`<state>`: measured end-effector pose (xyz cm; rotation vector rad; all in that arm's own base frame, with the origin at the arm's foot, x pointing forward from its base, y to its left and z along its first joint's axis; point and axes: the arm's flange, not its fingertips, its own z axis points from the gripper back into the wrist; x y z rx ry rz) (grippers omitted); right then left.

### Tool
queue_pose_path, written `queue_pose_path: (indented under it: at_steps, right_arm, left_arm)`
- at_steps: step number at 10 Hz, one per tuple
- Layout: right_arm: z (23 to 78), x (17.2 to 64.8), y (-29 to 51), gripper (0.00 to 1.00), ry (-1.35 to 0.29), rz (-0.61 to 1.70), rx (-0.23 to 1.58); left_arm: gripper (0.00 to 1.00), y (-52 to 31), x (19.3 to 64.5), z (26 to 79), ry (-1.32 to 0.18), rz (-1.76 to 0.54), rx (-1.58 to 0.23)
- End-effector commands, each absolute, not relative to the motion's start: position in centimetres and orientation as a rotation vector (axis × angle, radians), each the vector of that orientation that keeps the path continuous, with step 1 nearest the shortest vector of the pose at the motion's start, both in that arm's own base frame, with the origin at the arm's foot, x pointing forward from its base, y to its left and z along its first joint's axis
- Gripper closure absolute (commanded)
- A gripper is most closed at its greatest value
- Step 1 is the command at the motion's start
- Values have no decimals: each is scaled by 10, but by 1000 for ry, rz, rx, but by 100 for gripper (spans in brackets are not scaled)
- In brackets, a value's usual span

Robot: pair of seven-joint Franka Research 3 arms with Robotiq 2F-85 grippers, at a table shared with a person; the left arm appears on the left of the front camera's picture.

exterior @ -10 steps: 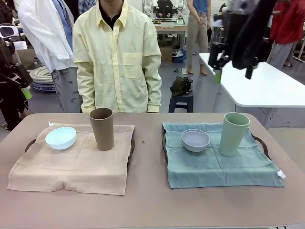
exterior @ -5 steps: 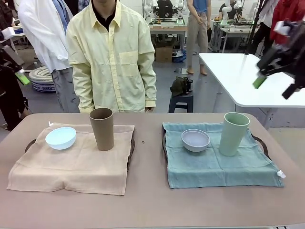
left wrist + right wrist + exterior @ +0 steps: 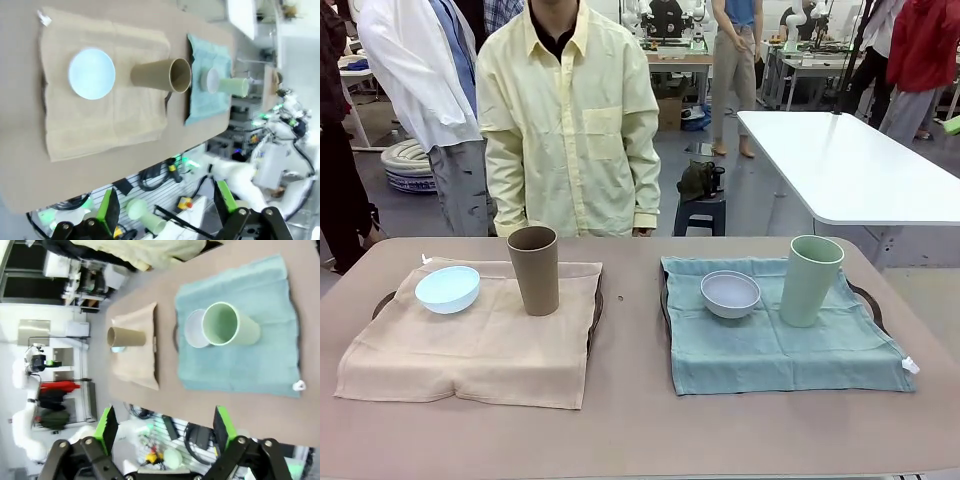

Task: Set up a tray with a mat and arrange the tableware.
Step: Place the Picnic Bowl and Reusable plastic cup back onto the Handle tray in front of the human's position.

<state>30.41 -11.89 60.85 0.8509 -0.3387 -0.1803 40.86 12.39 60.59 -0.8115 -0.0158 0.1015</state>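
Both place settings look complete, so my judgement is that the step in hand is a final check and a clean retreat, not another grasp.

The left hand [image 3: 164,210] hangs high above the worktop [image 3: 630,420] with its green-padded fingers spread wide and nothing between them. Far below and ahead of it lies the beige mat [image 3: 105,95] over a dark tray whose handle peeps out at the mat's edge [image 3: 382,300]. On that mat the pale blue bowl [image 3: 92,73] sits apart from the tan-brown cup [image 3: 161,76], which stands upright.

The right hand [image 3: 165,432] is equally wide and empty, also well above the worktop. Beneath it the teal mat [image 3: 240,365] covers the second tray [image 3: 868,298]. The pale green cup [image 3: 227,327] stands just beside the greyish white bowl [image 3: 194,329]; from the front they appear close but not touching.

To finish well, I would keep both hands high and wide, away from the tall cups, since either cup would tip at a sideways brush. If any adjustment is wanted, the beige mat's nearer edge looks rumpled and its corners overhang the tray; smoothing it calls for a low pinch at a corner, well away from the tan-brown cup, pulling slowly so nothing on it slides. The person [image 3: 570,120] stands at the far side, arms down.
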Motion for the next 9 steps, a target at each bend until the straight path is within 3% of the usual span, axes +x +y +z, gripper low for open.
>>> queue_pose_path:
  at_steps: [1, 5, 8, 9]
  right_arm:
    - [585, 299, -126, 0, -291, -178, 928]
    - [569, 293, -136, 0, -245, -178, 982]
    - [567, 292, -138, 0, -226, -193, 961]
    - [567, 292, -138, 0, -226, -193, 961]
  left_arm:
    - [0, 161, 414, 617, -70, 179, -922]
    - [0, 222, 395, 622, -113, 304, -971]
    - [0, 215, 403, 613, 1, 280, -916]
    - [0, 223, 394, 613, -95, 297, -954]
